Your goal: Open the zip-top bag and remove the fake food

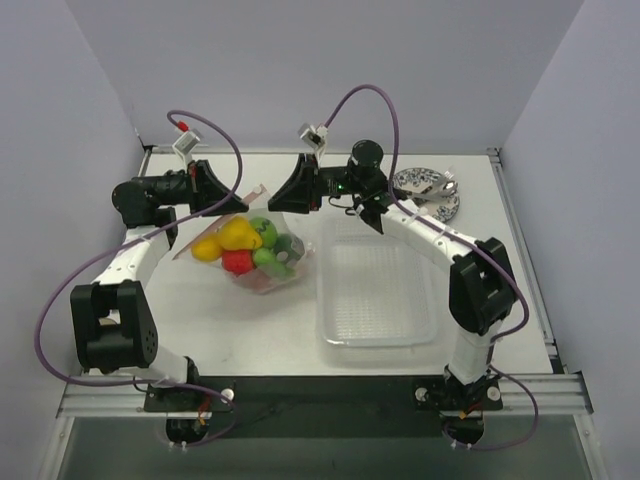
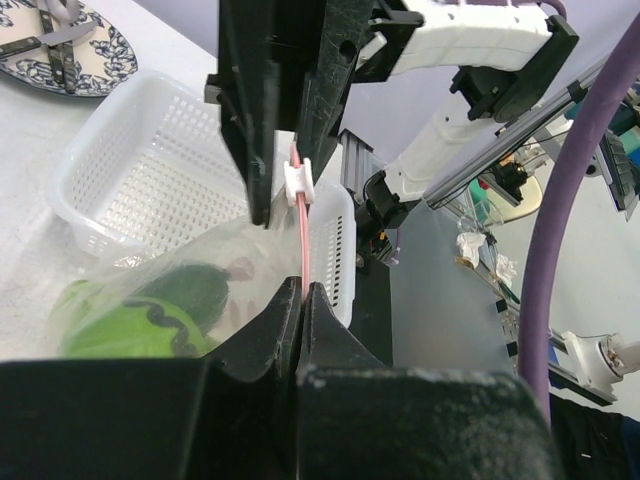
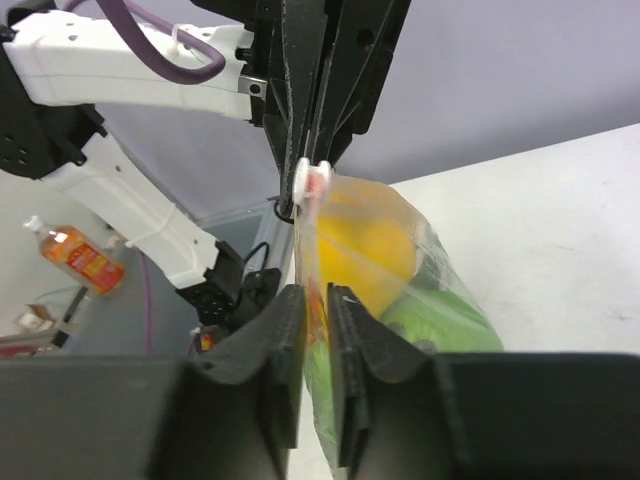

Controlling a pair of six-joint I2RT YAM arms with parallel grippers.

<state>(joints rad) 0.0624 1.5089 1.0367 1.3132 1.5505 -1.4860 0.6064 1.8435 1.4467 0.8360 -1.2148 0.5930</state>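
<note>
The zip-top bag [image 1: 268, 270] hangs between my two grippers above the table, left of centre. The fake food [image 1: 238, 240] fills it: yellow, red and green pieces. My left gripper [image 1: 234, 203] is shut on the pink zip strip [image 2: 302, 245], just below the white slider [image 2: 298, 180]. My right gripper [image 1: 273, 204] is closed on the bag's top edge from the other side [image 3: 318, 295], with only the plastic between its jaws. A yellow piece [image 3: 365, 240] and a green piece [image 3: 445, 320] show through the plastic. Each wrist view shows the other gripper's fingers [image 2: 262, 120] by the slider.
A white mesh tray [image 1: 375, 342] lies right of the bag, and it also shows in the left wrist view [image 2: 80, 195]. A blue-patterned plate with cutlery [image 1: 436, 205] sits at the back right. Walls close in the back and both sides.
</note>
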